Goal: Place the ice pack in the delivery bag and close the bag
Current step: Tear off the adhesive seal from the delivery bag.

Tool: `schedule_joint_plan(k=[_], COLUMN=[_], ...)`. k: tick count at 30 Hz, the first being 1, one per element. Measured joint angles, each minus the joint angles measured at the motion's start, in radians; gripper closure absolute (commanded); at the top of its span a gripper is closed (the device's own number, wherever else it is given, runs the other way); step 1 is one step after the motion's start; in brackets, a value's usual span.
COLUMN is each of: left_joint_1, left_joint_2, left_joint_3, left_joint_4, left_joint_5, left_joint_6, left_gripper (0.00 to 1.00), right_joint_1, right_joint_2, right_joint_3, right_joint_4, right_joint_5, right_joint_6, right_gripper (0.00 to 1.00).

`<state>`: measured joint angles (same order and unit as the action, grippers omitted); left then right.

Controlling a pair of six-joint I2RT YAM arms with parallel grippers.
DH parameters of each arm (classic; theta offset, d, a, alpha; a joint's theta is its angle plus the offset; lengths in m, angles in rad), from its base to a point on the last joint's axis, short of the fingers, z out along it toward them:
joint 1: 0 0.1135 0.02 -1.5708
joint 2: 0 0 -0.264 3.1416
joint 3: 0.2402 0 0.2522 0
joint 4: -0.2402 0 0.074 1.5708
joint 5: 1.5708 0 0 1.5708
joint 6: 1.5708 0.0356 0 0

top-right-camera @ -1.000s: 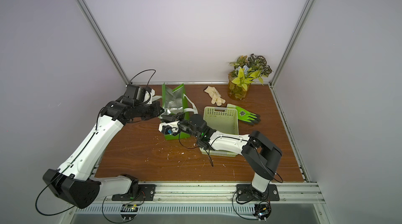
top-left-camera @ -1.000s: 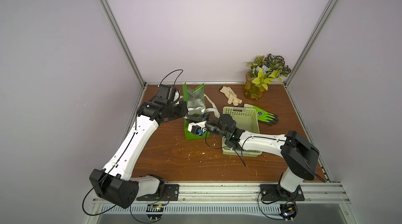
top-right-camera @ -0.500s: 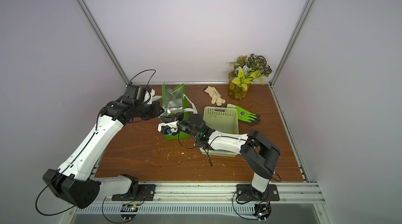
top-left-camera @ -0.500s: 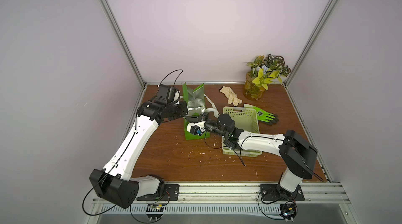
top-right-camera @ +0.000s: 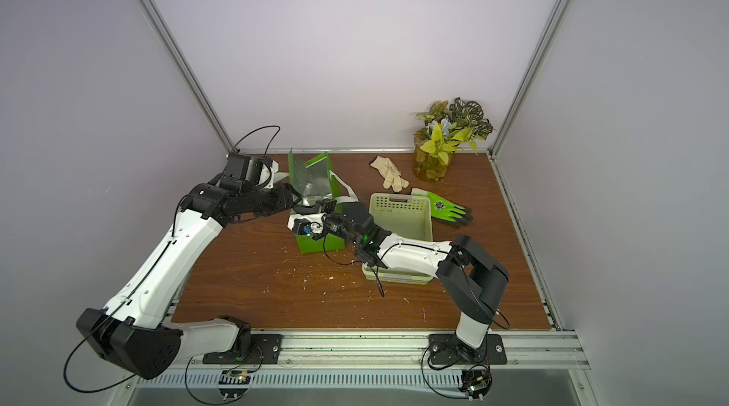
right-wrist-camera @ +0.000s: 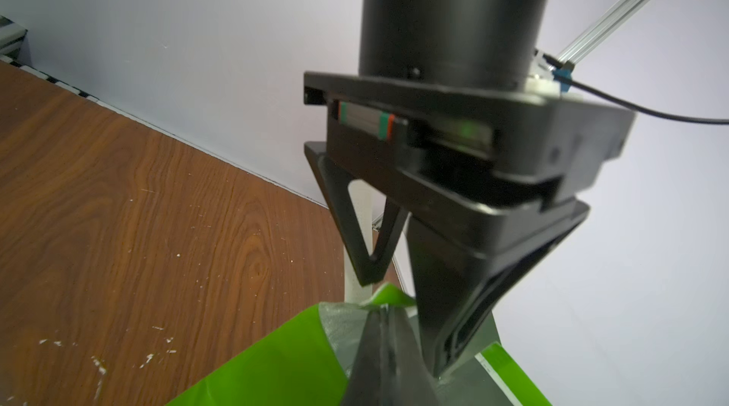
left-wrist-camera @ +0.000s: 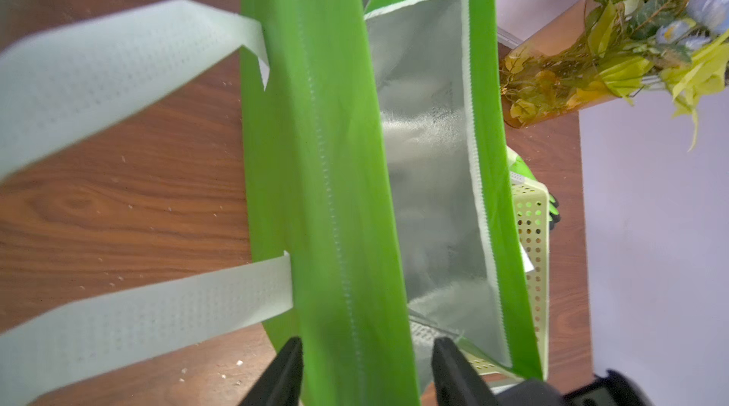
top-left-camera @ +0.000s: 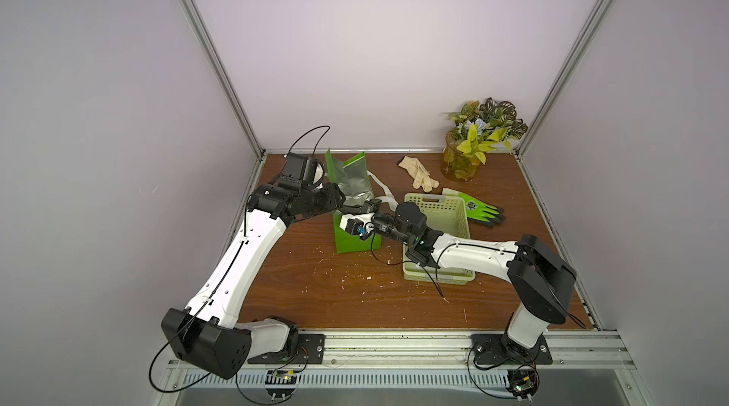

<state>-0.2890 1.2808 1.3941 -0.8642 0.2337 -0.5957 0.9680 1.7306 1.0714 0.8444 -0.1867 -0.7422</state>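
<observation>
The delivery bag [top-left-camera: 355, 244] [top-right-camera: 315, 244] stands upright near the table's back left, bright green with its silver foil lining showing at the open mouth. My left gripper [top-left-camera: 338, 201] [left-wrist-camera: 369, 345] is open. Its black fingers [left-wrist-camera: 284, 368] straddle the bag's left wall [left-wrist-camera: 327, 147] with a gap on each side. My right gripper [top-left-camera: 355, 208] [right-wrist-camera: 384, 313] is shut on the bag's green rim [right-wrist-camera: 390, 295], close beside the left gripper's fingers [right-wrist-camera: 367, 262]. The ice pack shows in no view.
A pale green perforated basket [top-left-camera: 438, 226] stands right of the bag, partly under my right arm. Behind it lie a green-and-black glove [top-left-camera: 479, 208] and a beige glove [top-left-camera: 418, 173]. A plant in an amber vase [top-left-camera: 469, 151] fills the back right corner. White strap handles [left-wrist-camera: 118, 60] hang off the bag.
The left gripper's jaws have come apart around the bag's wall. Both arms and the bag stay about where they were.
</observation>
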Motion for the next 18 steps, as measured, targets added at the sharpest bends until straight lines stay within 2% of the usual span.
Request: schedule_joint_plan(k=[3,7,12,18], left_joint_1=[0.009,0.013,0.013,0.014], left_joint_2=[-0.019,-0.055,-0.095,-0.135], left_joint_3=[0.001,0.003,0.011,0.010], left_joint_4=[0.000,0.000,0.000,0.000], left_joint_5=[-0.019,-0.040,-0.053,-0.050], left_joint_6=[0.003,0.005,0.005,0.018], left_gripper=[0.27,0.26,0.27,0.34], right_joint_1=[-0.010,-0.025,-0.035,-0.042], right_joint_2=[0.005,0.014,0.026,0.035], right_joint_3=[0.019,0.041,0.063,0.071], right_joint_4=[-0.008,-0.023,-0.039,-0.051], right_joint_5=[0.001,0.007,0.008,0.013], right_joint_6=[0.022,0.062,0.100,0.133], right_gripper=[1.00,1.00,1.00,1.00])
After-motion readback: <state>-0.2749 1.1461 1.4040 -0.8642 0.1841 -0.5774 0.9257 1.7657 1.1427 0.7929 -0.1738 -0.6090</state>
